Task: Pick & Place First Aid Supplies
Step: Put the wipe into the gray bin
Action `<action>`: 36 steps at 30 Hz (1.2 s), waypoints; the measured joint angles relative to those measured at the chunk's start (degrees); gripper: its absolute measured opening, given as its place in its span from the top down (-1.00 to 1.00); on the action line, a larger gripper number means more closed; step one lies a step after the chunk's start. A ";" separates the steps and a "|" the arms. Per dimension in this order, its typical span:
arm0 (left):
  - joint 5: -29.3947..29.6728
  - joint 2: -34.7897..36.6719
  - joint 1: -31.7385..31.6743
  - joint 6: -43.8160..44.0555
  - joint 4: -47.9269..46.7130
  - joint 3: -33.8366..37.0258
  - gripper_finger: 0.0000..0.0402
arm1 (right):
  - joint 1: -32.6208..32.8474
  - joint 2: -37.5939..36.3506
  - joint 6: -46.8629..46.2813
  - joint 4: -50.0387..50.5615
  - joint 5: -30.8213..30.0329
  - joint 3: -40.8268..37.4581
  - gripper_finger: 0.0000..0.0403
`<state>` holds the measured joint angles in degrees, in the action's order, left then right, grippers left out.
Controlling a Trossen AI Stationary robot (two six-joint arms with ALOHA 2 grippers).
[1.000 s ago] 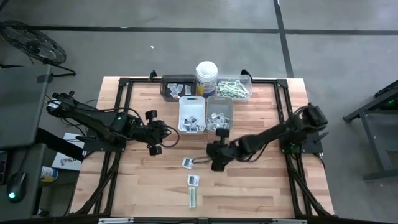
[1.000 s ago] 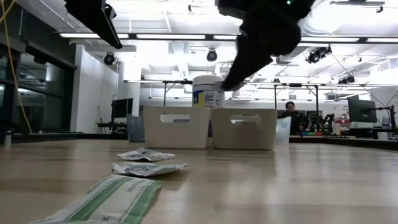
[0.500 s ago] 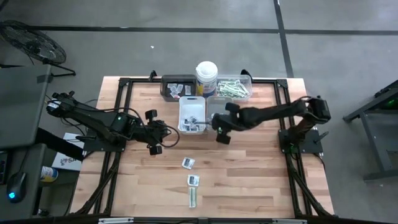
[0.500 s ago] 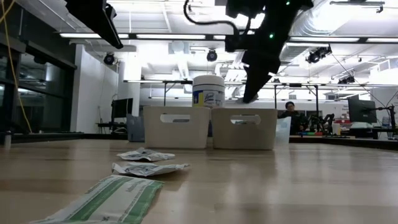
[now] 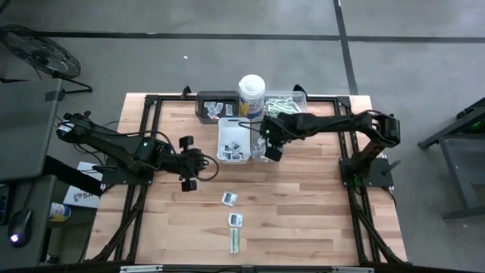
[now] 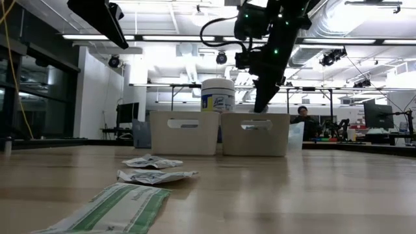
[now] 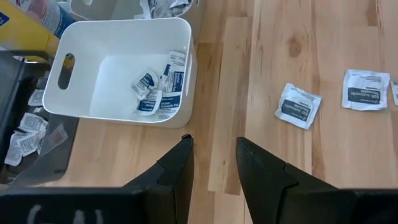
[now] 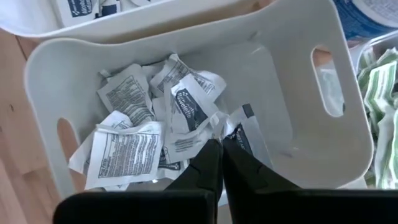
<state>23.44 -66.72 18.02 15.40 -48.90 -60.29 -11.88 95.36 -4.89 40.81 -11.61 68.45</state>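
Two white sachets (image 5: pixel 228 198) (image 5: pixel 236 219) and a green-and-white strip (image 5: pixel 235 240) lie flat on the wooden table, toward its near edge. My right gripper (image 8: pixel 219 148) is shut and points down into the grey bin (image 5: pixel 267 130), just above its heap of crumpled sachets (image 8: pixel 134 146). A white sachet with a dark corner (image 8: pixel 244 127) stands right beside the fingertips. My left gripper (image 7: pixel 213 163) hangs open above bare table, left of the white bin (image 7: pixel 118 68); nothing lies between its fingers. My right gripper comes at the grey bin from above, slanting down, with its fingers closed together. The dark-cornered sachet's edge (image 8: pixel 231 132) lies against one fingertip. I cannot tell whether it is pinched or only rests in the heap.
The white bin (image 5: pixel 234 141) with a few blue-marked sachets stands beside the grey one. Behind them are a dark tray (image 5: pixel 214 106), a tall white canister (image 5: pixel 251 95) and a clear tray of green strips (image 5: pixel 286 107). Bare wood lies to the right and left front.
My right gripper has swung from above the table's middle, beside the loose sachets, toward the far edge and now stands over the grey bin. It has turned and stayed shut. The three packets on the table have not moved.
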 joint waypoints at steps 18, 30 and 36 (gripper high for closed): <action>0.02 0.00 0.00 -0.11 0.00 0.00 0.43 | -1.66 0.03 0.36 0.01 2.15 0.00 0.46; -9.00 -3.93 0.00 -8.59 8.20 0.00 0.43 | 0.26 -0.05 -8.59 0.95 12.27 0.04 0.30; -17.85 -8.37 0.00 -13.72 11.39 0.02 0.43 | 4.22 -2.79 -9.81 5.02 10.40 0.04 0.30</action>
<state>5.59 -75.09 18.02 1.68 -37.52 -60.27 -7.66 92.58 -14.70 45.83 -1.21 68.49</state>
